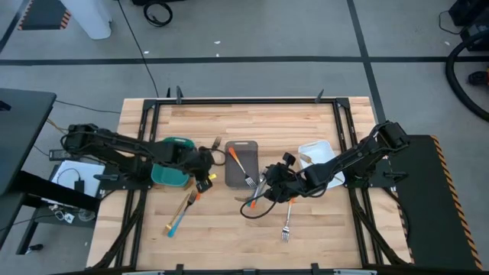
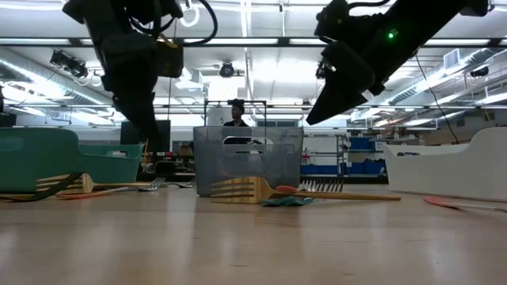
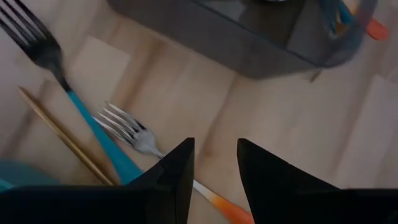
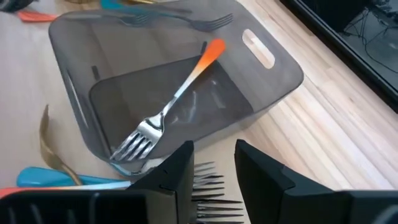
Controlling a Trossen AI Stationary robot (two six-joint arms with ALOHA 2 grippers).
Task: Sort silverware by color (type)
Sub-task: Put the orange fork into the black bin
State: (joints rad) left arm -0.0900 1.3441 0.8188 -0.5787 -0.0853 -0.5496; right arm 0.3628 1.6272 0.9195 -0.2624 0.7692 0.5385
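Bright ceiling strip lights (image 2: 261, 41) glare in low view; left wrist view blurred; soft shadows.

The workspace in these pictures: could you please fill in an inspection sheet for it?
Surface: wooden table, black frame rails.
Job's things: orange-handled fork in grey tray; blue-handled fork and silver fork loose on the wood; teal tray and white tray at the sides.
Clutter: nothing seen.
Grippers: left pincer open above an orange-tipped fork; right pincer open beside the grey tray, over fork tines.
Cables: black loop by right pincer.
Surroundings: person beyond the table.
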